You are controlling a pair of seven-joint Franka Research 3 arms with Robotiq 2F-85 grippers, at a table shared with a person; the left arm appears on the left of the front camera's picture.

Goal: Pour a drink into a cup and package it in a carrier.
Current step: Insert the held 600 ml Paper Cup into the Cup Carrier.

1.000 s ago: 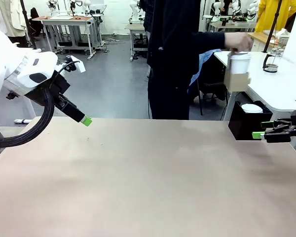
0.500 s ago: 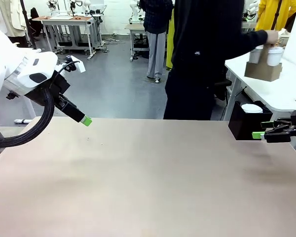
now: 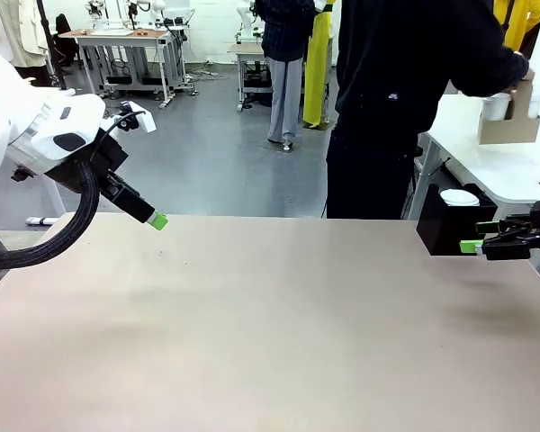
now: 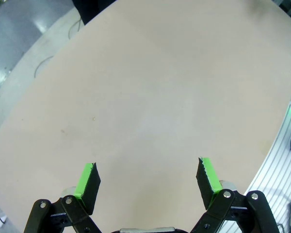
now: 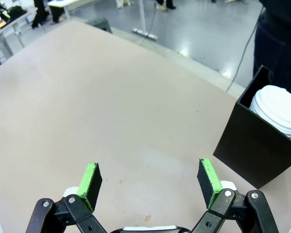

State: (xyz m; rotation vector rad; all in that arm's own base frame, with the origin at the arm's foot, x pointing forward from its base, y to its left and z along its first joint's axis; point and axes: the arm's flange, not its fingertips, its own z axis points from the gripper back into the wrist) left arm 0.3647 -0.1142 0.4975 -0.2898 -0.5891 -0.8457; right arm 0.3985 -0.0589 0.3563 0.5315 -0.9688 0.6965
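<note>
Brown carrier [image 3: 509,122] holds two cups [image 3: 496,106]; one black box [image 3: 453,223].

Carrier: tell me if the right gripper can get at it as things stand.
Probably not. The carrier is in the person's hand over the far side table, well beyond the open right gripper by the black box.

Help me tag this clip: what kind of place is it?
Probably a robotics lab: more work tables with robot arms stand across the grey floor, and a person carries a cardboard carrier to a white side table.
</note>
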